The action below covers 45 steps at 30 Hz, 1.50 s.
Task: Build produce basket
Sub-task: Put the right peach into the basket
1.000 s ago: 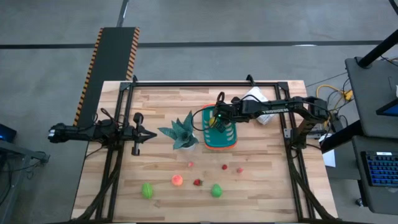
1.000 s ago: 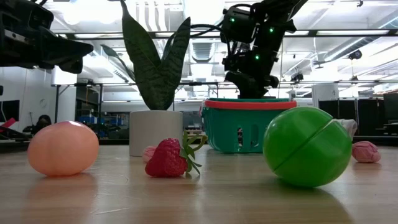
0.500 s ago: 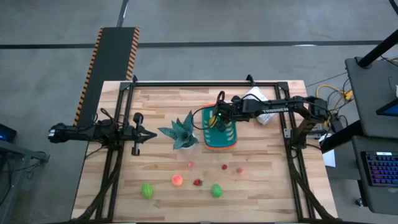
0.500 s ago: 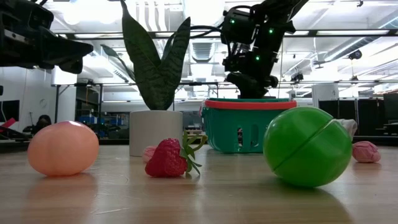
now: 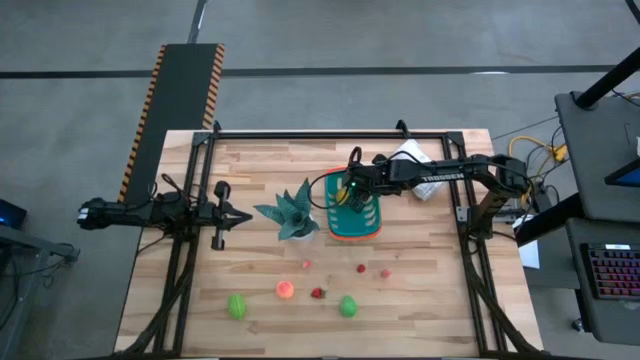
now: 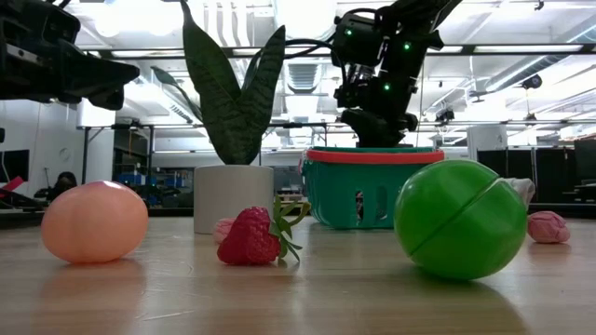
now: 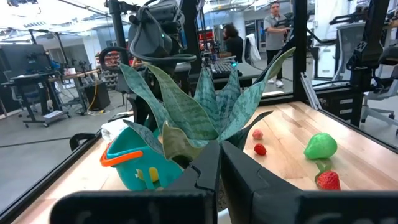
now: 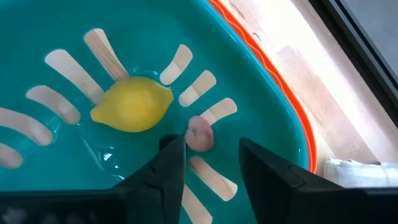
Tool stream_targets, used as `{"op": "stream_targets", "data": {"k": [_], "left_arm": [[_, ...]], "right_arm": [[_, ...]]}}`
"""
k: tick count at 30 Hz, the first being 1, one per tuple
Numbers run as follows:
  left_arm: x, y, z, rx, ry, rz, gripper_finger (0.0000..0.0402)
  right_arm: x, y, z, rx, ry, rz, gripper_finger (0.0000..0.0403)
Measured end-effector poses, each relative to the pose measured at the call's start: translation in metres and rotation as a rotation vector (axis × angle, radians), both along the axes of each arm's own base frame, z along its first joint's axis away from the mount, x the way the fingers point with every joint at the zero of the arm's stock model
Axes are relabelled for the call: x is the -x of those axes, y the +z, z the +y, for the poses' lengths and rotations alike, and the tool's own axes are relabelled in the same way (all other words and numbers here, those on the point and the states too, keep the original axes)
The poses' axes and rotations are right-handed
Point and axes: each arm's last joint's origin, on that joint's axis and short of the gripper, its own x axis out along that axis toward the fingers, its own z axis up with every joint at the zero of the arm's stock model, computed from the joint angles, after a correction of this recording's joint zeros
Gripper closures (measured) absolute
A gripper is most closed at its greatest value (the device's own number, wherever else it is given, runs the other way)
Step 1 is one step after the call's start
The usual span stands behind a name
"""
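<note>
Wooden table [image 5: 420,290] fills the lower middle of the high view, black frame around it. Right arm reaches in from the right edge to the middle; right gripper [image 8: 211,158] hangs inside the basket [image 5: 354,214], jaws parted, nothing between them. A small pink piece [image 8: 199,134] lies on the basket floor just ahead of the fingertips, touching neither as far as I can tell. A yellow lemon [image 8: 132,104] lies beside it on the slotted floor.

Basket sits mid-table, just right of the potted plant [image 5: 293,215]. White bag [image 5: 412,158] lies to the right of the basket, near the far rail.

Left arm waits at the left side of the table, left gripper [image 7: 219,163] clenched shut, empty, pointing at the plant.

Loose produce near the front edge: green piece [image 5: 236,305] at left, orange ball [image 5: 285,290], strawberry [image 5: 318,293], green ball [image 5: 347,306]. Three tiny pink-red bits lie between those and the basket, too small to identify.
</note>
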Motion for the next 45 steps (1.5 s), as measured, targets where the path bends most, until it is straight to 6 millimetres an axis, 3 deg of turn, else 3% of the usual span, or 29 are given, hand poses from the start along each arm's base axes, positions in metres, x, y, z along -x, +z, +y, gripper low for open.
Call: {"op": "stream_targets", "data": {"k": [6, 11, 15, 19, 26, 32, 38, 45], "left_arm": [[0.000, 0.000, 0.000, 0.000, 0.000, -0.001, 0.0402], [0.000, 0.000, 0.000, 0.000, 0.000, 0.000, 0.0402], [0.000, 0.000, 0.000, 0.000, 0.000, 0.000, 0.0402], [0.000, 0.000, 0.000, 0.000, 0.000, 0.000, 0.0402], [0.000, 0.000, 0.000, 0.000, -0.001, -0.001, 0.0402], [0.000, 0.000, 0.000, 0.000, 0.000, 0.000, 0.0402], [0.000, 0.000, 0.000, 0.000, 0.000, -0.002, 0.0402], [0.000, 0.000, 0.000, 0.000, 0.000, 0.000, 0.0402]], "right_arm": [[0.001, 0.009, 0.000, 0.005, 0.004, -0.024, 0.0236], [-0.001, 0.046, 0.011, 0.097, 0.026, -0.170, 0.0212], [0.007, 0.089, 0.033, 0.194, 0.119, -0.323, 0.0193], [0.028, 0.127, 0.058, 0.211, 0.212, -0.451, 0.0180], [0.071, 0.165, 0.108, 0.188, 0.351, -0.615, 0.0179], [0.098, 0.175, 0.140, 0.140, 0.494, -0.635, 0.0179], [0.120, 0.166, 0.163, 0.057, 0.639, -0.507, 0.0179], [0.127, 0.152, 0.183, -0.092, 0.645, -0.427, 0.0182]]}}
